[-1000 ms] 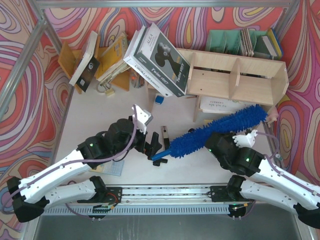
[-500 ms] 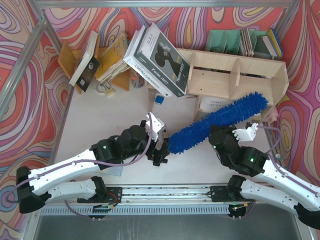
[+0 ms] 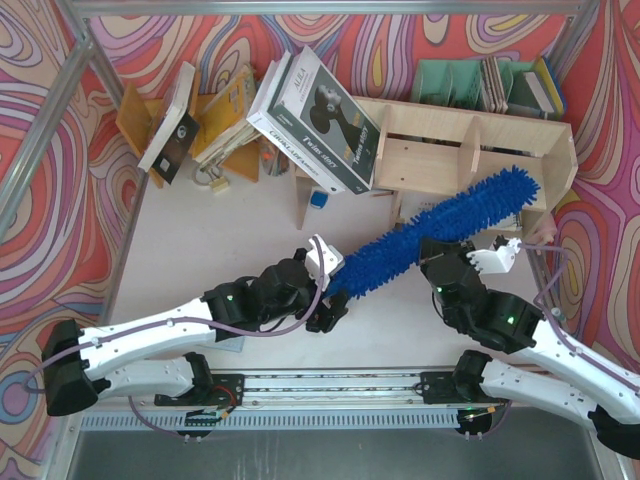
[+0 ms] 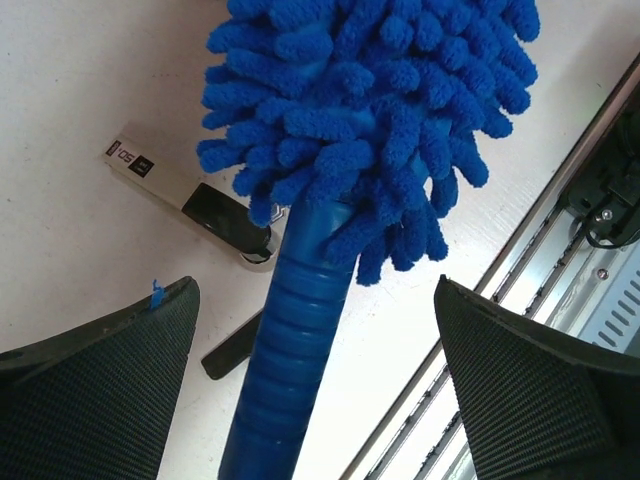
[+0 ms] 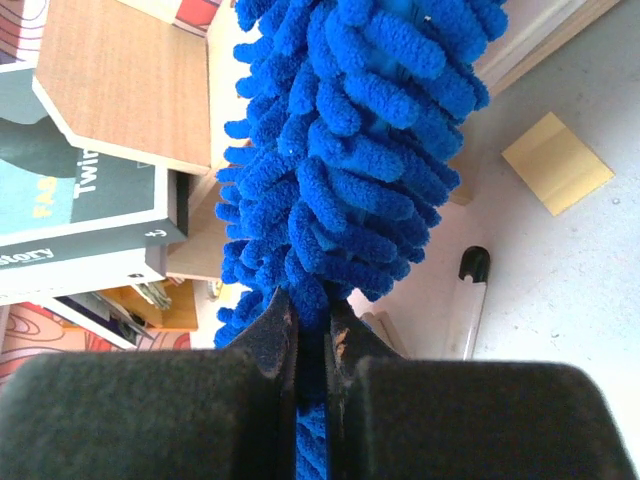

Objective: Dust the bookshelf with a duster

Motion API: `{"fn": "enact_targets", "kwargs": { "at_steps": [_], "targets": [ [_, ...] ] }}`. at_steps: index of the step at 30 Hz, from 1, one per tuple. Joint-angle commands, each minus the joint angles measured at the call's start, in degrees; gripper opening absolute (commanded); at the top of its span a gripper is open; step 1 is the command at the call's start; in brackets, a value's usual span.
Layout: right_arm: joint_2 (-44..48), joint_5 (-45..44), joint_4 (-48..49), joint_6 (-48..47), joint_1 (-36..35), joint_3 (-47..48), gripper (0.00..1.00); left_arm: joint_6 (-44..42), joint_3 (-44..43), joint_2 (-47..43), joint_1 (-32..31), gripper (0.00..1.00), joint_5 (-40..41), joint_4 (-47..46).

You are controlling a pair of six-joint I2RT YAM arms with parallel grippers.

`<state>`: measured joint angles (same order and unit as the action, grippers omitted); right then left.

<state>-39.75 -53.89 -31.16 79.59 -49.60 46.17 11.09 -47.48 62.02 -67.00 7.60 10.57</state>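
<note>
left end effector (image 4: 315, 290) wide open, fingers either side of the slim handle of the long bright-blue fluffy microfibre duster (image 3: 430, 235), not touching it; white surface (image 3: 220, 230) beneath. right end effector (image 5: 312, 330) pinched shut on the duster's fluff, head reaching ahead to the right end of the wide pale plywood bookshelf (image 3: 470, 150)
</note>
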Motion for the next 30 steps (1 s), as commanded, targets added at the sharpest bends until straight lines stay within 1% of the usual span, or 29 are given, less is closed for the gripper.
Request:
{"fn": "enact_targets", "kwargs": {
  "at_steps": [1, 5, 12, 19, 22, 26, 28, 30],
  "targets": [
    [1.06, -3.02, 4.02, -2.55, -0.32, 2.33, 0.0, -0.98, 1.28, 1.06, -0.66, 0.89, 1.36, -2.72],
    [0.83, -3.47, 5.2, -4.27, -0.29, 3.24, 0.0, -1.05, 1.39, 1.56, -0.82, 0.87, 2.5, -3.01],
    [-0.64, -3.77, 7.23, -7.0, -0.32, 5.44, 0.0, -0.98, 2.04, 2.44, -0.93, 0.8, 4.4, -4.85],
    [-1.74, -3.43, 9.49, -8.92, -0.32, 6.44, 0.0, -0.93, 0.63, 4.64, -1.19, 0.65, 4.82, -4.66],
    [-2.19, -3.15, 10.21, -9.34, -0.31, 6.77, 0.0, -1.06, 0.11, 5.34, -1.42, 0.54, 5.47, -4.66],
    [-2.58, -3.05, 11.1, -10.12, -0.29, 7.21, 0.0, -0.41, -1.35, 6.45, -1.67, 0.22, 6.78, -3.63],
    [-2.9, -3.19, 11.2, -10.39, -0.27, 7.41, 0.0, -0.21, -2.18, 7.02, -2.01, 0.13, 7.47, -2.84],
    [-3.13, -3.49, 11.09, -10.59, -0.29, 7.52, 0.0, 0.1, -2.9, 7.37, -2.33, 0.09, 7.93, -2.3]
  ]
}}
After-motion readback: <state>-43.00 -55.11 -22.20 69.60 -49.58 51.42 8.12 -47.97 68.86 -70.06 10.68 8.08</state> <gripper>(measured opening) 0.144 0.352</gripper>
